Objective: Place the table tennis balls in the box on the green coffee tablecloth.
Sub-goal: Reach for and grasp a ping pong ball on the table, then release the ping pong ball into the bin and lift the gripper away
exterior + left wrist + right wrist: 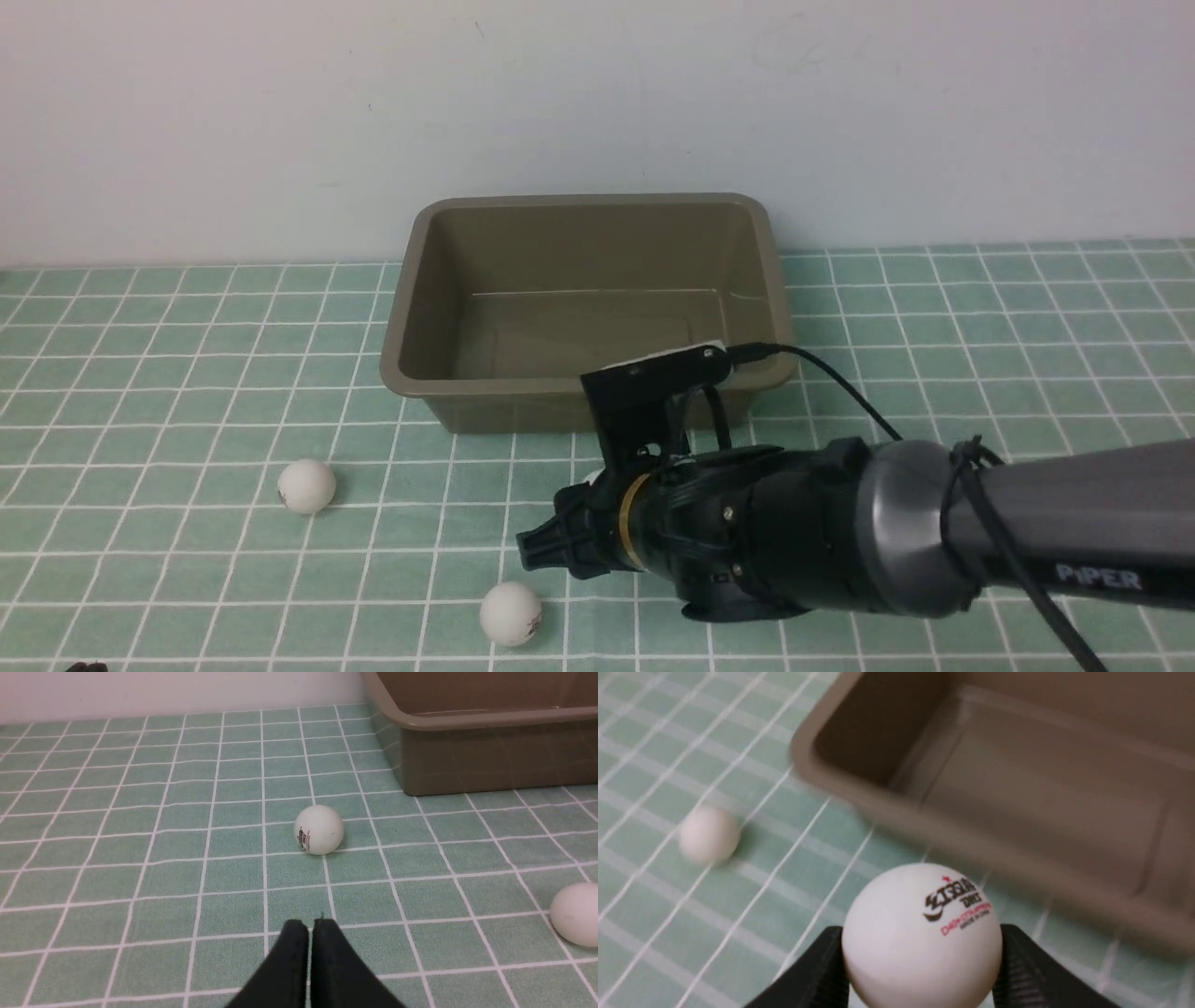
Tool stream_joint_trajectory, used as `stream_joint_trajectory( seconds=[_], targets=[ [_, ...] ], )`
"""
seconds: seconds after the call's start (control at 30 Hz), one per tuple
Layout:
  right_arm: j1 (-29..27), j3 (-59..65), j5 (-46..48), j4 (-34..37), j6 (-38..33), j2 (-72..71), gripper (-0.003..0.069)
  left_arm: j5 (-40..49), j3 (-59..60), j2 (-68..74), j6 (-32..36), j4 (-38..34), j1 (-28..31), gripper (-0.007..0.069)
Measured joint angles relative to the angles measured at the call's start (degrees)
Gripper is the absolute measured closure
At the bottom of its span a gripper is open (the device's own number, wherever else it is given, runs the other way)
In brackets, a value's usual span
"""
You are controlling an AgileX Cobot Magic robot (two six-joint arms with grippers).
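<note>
Right claw [922, 940] pinches one ball [901, 933] across its middle, near the empty box [411, 317]. Left claw [310, 931] is pressed together. A second ball [306, 485] and a third ball [511, 613] lie loose on the cloth [140, 373]. Light, hard and slick, they will likely roll; grip at the widest part

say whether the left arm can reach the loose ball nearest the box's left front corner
Probably yes: that ball lies on bare tablecloth straight ahead of the left gripper, with nothing between them. The jaws are shut, so they would need to open first.
</note>
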Motion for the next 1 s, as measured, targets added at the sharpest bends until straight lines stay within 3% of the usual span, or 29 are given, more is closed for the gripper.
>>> stream_joint_trajectory(
  seconds=[0.13,0.4,0.67,1.0],
  targets=[
    [-6.2,-1.6,-0.3,-2.2,0.7,-0.9,0.0298,0.0,0.0,0.0,0.0,0.0,0.0,0.0629],
    [-17.9,-7.5,-9.3,-3.3,-0.7,3.8,0.0298,0.0,0.0,0.0,0.0,0.0,0.0,0.0629],
    [-22.4,-10.3,-13.8,-3.4,-0.7,9.5,0.0298,0.0,0.0,0.0,0.0,0.0,0.0,0.0629],
    [-23.3,-10.7,-17.9,-3.6,-0.7,14.9,0.0298,0.0,-0.1,0.0,0.0,0.0,0.0,0.0629]
  ],
)
